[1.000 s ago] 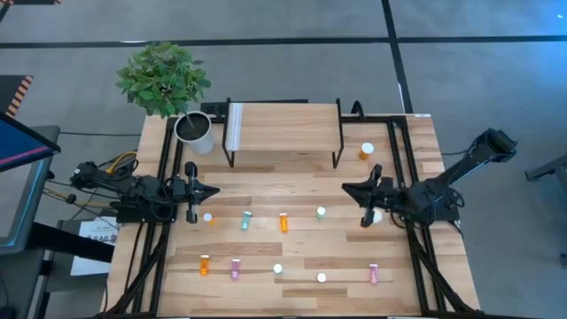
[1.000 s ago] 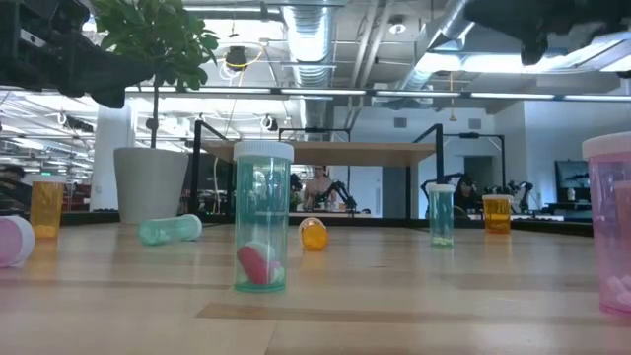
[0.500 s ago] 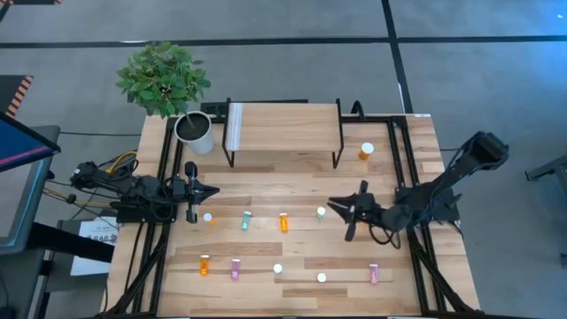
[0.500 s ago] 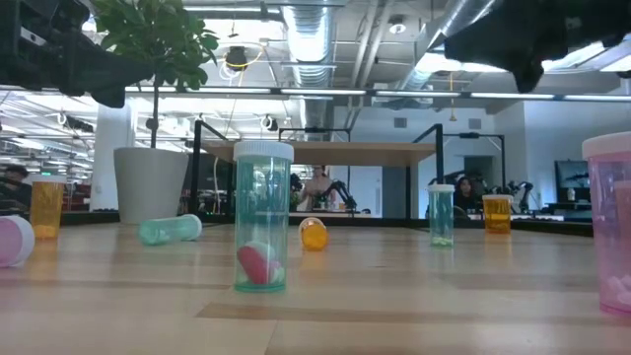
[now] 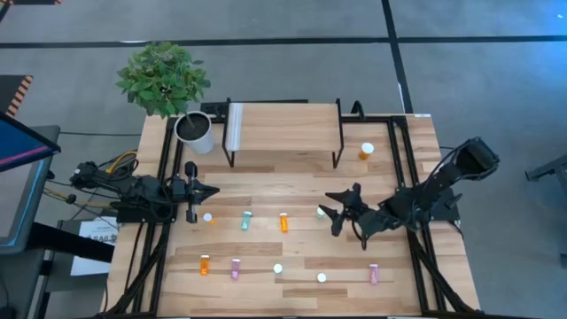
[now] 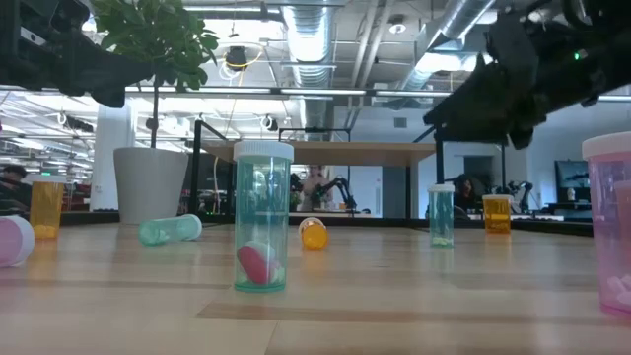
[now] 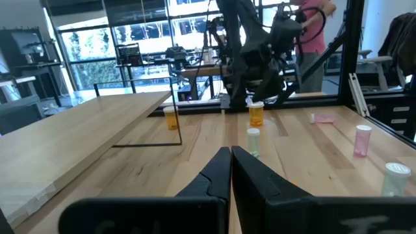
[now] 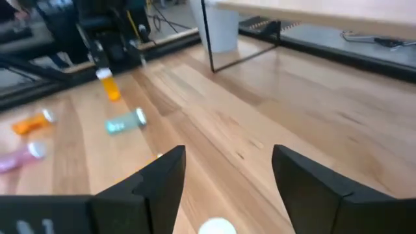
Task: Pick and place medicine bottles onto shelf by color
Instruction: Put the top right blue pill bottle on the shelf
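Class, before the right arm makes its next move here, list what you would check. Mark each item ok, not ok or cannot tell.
1. Right gripper open: ok.
2. White-capped bottle lined up between its fingers: ok.
3. Right gripper low enough to grasp the bottle: cannot tell.
4. Shelf top has room for the bottle: ok.
5. Left gripper shut and parked at the table's left side, out of the way: ok.

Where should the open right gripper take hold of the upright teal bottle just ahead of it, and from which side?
Grip the teal bottle around its body, just below the white cap. It stands upright and apart from the other bottles, so the sides are free. The right gripper, fingers open, already faces it from the right, so a level approach from that side seems best.
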Available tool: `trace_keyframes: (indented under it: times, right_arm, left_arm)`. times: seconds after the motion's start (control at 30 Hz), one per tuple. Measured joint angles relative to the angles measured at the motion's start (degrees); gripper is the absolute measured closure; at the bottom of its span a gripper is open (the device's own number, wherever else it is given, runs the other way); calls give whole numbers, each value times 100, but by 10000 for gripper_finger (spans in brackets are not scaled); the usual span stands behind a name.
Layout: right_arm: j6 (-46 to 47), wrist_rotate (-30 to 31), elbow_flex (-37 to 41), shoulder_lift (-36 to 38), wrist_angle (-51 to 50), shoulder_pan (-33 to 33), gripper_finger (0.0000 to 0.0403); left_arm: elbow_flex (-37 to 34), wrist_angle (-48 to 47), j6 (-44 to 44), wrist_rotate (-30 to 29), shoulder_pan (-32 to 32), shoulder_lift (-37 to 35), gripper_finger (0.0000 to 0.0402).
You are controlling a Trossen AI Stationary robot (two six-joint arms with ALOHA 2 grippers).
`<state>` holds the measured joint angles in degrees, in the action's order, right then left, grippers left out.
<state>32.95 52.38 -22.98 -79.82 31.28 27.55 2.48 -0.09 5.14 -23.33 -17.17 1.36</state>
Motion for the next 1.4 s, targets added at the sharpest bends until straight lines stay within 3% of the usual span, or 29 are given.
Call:
trace_keyframes:
  times: [0.47,0.67,0.9,1.4]
  right_arm:
    - [154,-795,0,-121,-132,57,148]
    - [473,-1207,-264,-121,-1077,-89,148]
    - [472,-1256,-680,-121,-2204,-271,148]
    - [577,-1782,-689,-219,-2212,-526,148]
  left_arm:
    - [-2,-1,1,0,0,-1,401]
    - [-1,-1,1,0,0,0,401]
    - [1,-3,1,0,0,-1,401]
    - [0,-11,3,0,0,-1,401]
